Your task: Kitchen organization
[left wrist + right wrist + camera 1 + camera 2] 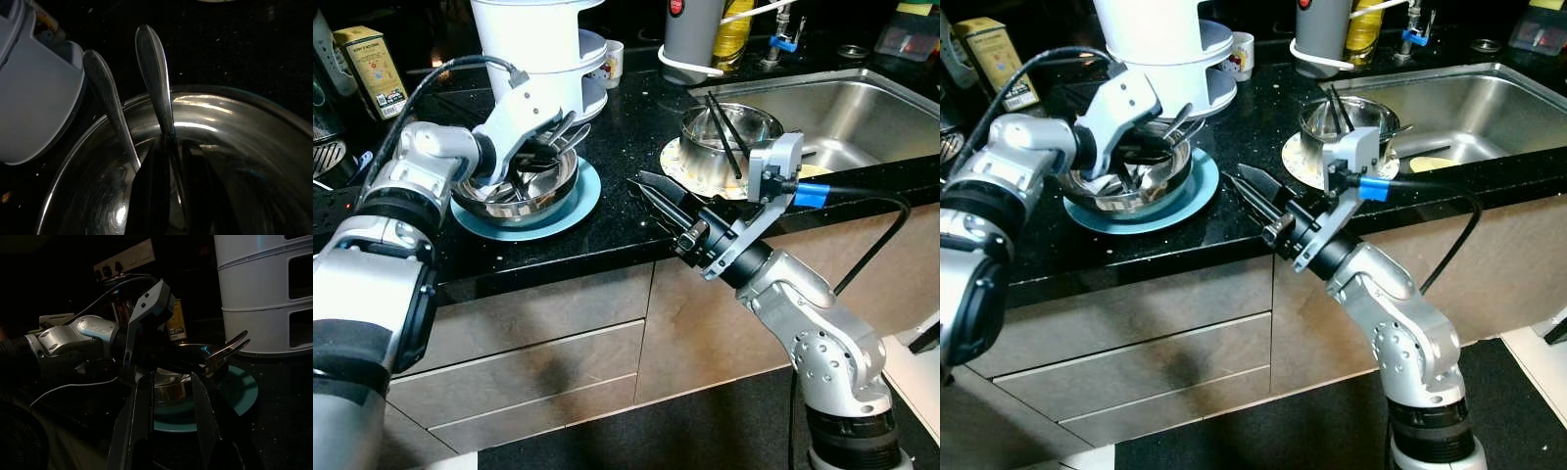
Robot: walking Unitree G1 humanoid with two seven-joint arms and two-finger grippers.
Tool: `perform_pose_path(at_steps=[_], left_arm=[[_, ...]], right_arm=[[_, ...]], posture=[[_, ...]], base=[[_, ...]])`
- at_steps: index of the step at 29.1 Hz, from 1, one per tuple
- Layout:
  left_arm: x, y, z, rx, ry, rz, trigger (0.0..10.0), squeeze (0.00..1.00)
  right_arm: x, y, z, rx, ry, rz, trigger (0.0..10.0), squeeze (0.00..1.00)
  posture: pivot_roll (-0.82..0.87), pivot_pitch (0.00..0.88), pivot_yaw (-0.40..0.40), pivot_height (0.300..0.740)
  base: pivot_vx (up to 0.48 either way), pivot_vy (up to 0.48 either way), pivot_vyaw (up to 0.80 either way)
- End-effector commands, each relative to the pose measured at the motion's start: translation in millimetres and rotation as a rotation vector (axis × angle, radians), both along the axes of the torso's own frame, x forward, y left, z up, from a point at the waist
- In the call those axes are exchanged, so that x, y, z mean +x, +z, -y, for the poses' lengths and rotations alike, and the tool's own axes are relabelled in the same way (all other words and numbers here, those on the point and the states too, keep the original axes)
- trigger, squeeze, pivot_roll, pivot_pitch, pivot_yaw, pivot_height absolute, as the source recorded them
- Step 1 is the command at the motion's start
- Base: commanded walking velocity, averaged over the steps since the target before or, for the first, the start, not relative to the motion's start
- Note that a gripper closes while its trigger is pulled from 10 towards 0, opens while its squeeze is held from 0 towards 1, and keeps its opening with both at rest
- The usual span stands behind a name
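The left gripper (536, 157) reaches down into the steel bowl (560, 184), its fingers pressed around one spoon (155, 78) handle, by the look of it. A second spoon (106, 98) lies just beside, both handles slanting up over the rim, away from the wrist. The right gripper (656, 196) hovers spread, well off toward the sink (862, 108).

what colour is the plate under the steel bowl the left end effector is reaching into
Teal blue plate, clearest in the left eye view.
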State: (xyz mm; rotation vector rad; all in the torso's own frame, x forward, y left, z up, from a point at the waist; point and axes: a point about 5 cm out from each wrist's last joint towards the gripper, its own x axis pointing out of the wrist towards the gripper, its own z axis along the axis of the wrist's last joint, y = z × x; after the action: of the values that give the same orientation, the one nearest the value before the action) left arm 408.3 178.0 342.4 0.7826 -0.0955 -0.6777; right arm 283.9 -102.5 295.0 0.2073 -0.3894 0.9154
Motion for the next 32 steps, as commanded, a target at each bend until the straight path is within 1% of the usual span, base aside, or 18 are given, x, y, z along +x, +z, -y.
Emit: perform_pose_path(at_steps=[1,7,8,10,11,12,13,22,26,27,29,32], left_arm=[[1.0,-7.7,-0.3,0.019,0.009,-0.023,10.0,0.0],[1.3,-9.0,0.1,-0.017,0.007,-0.035,10.0,0.0],[1.3,-9.8,0.5,-0.027,0.003,-0.044,9.8,0.0],[1.3,-10.3,0.6,-0.023,0.001,-0.047,9.8,0.0],[1.3,-10.3,0.6,-0.024,0.001,-0.048,2.9,0.0],[1.3,-10.3,0.6,-0.024,0.001,-0.048,2.9,0.0],[1.3,-9.5,0.7,-0.038,-0.001,-0.05,0.0,0.0],[0.1,-1.9,-0.5,-0.063,-0.009,-0.039,0.0,0.0],[-1.0,3.4,-3.8,-0.07,-0.005,-0.029,0.0,0.0],[-1.6,6.4,-5.6,-0.076,-0.003,-0.022,0.0,0.0],[-4.4,18.8,-11.4,-0.11,-0.004,-0.003,0.0,0.0],[-12.1,45.7,-22.3,-0.208,-0.023,0.032,0.0,0.0]], right_arm=[[-0.8,1.4,-1.0,-0.002,0.002,0.005,10.0,0.0],[-1.0,1.4,-1.1,-0.001,0.003,0.006,10.0,0.0],[-0.5,1.7,-1.3,0.001,0.003,0.006,10.0,0.0],[-0.3,1.9,-1.5,0.002,0.003,0.007,10.0,0.0],[-0.1,2.0,-1.6,0.001,0.002,0.007,10.0,0.0],[-0.1,2.0,-1.6,0.001,0.002,0.007,10.0,0.0],[0.0,2.1,-1.7,0.002,0.001,0.008,10.0,0.0],[0.1,2.5,-1.8,0.004,0.001,0.01,10.0,0.0],[0.6,2.8,-1.8,0.004,0.0,0.011,10.0,0.0],[0.7,3.1,-1.8,0.005,0.001,0.011,10.0,0.0],[0.4,4.0,-1.4,0.005,-0.001,0.014,10.0,0.0],[-0.8,5.3,0.1,0.01,-0.005,0.018,10.0,0.0]], posture=[[-0.01,0.181,0.027,0.74],[-0.02,0.179,0.027,0.74],[-0.02,0.176,0.028,0.74],[-0.02,0.176,0.028,0.74],[-0.02,0.175,0.029,0.74],[-0.02,0.175,0.029,0.74],[-0.02,0.175,0.029,0.74],[-0.01,0.173,0.028,0.74],[-0.01,0.172,0.029,0.74],[-0.01,0.172,0.03,0.74],[-0.02,0.171,0.032,0.74],[-0.02,0.17,0.035,0.74]], base=[[0.0,0.0,0.0],[0.0,0.0,0.0],[0.0,0.0,0.0],[0.0,0.0,0.0],[0.0,0.0,0.0],[0.0,0.0,0.0],[0.0,0.0,0.0],[0.0,0.0,0.0],[0.0,0.0,0.0],[0.0,0.0,0.0],[0.0,0.0,0.0],[0.0,0.0,0.0]])
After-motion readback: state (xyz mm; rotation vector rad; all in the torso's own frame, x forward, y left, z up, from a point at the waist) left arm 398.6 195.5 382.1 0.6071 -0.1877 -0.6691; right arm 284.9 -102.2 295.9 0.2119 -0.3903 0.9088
